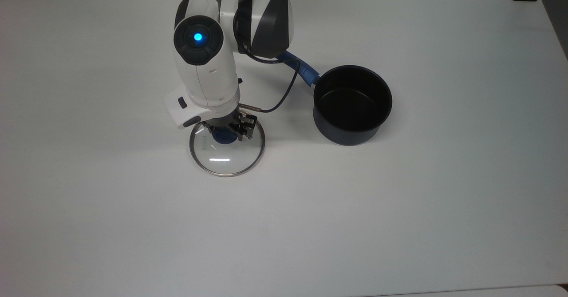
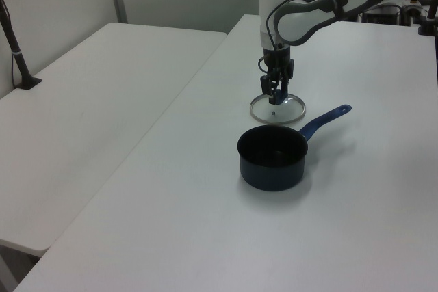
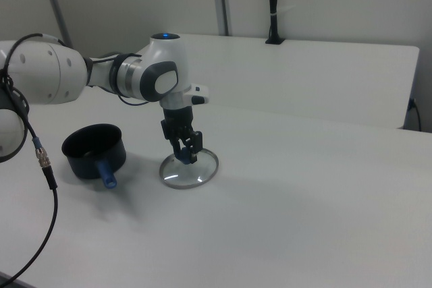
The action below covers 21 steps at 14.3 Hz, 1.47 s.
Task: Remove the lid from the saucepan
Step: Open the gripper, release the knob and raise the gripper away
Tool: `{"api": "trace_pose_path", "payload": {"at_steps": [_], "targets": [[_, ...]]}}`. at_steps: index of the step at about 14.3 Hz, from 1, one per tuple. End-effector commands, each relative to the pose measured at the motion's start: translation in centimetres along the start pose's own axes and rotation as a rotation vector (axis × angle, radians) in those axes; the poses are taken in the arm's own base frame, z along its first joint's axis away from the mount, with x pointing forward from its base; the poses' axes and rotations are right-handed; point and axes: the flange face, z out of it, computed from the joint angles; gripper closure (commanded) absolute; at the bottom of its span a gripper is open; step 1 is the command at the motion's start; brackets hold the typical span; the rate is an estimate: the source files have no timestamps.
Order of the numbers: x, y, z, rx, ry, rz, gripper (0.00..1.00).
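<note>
From my station, the biggest thing in front of me was the white table (image 1: pixel 399 208), bare across most of its surface. Over it reached the arm (image 1: pixel 208 66), its white wrist carrying a lit blue lamp and pointing straight down in the top view. A dark cable (image 1: pixel 284 88) looped from the arm toward the wrist.

Next in size, the saucepan (image 1: pixel 353 106) stood upright and uncovered on the table, its dark inside open to the top view, at the top view's right of the arm. Its blue handle (image 1: pixel 301 68) ran up and toward the top view's left, passing under the arm's elbow housing. In the left view the pan (image 2: pixel 272 157) sat nearer the camera than the lid.

The lid (image 1: pixel 227 155) lay flat on the table, well apart from the saucepan, at the top view's left of it (the glass caught a short streak of light). In the right view it rested just at the right view's right of the pan (image 3: pixel 94 150).

The gripper (image 1: pixel 224 132) was down over the lid's blue knob (image 1: pixel 220 138), with the fingers (image 3: pixel 191 146) on either side of it. I could not tell whether they were pressing on the knob or standing just clear of it.
</note>
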Motion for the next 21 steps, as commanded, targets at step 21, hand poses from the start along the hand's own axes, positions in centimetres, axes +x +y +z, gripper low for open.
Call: {"api": "trace_pose_path", "payload": {"at_steps": [21], "targets": [[-11.8, 2.4, -24.4, -0.032, -0.057, -0.084, 0.00]]}}
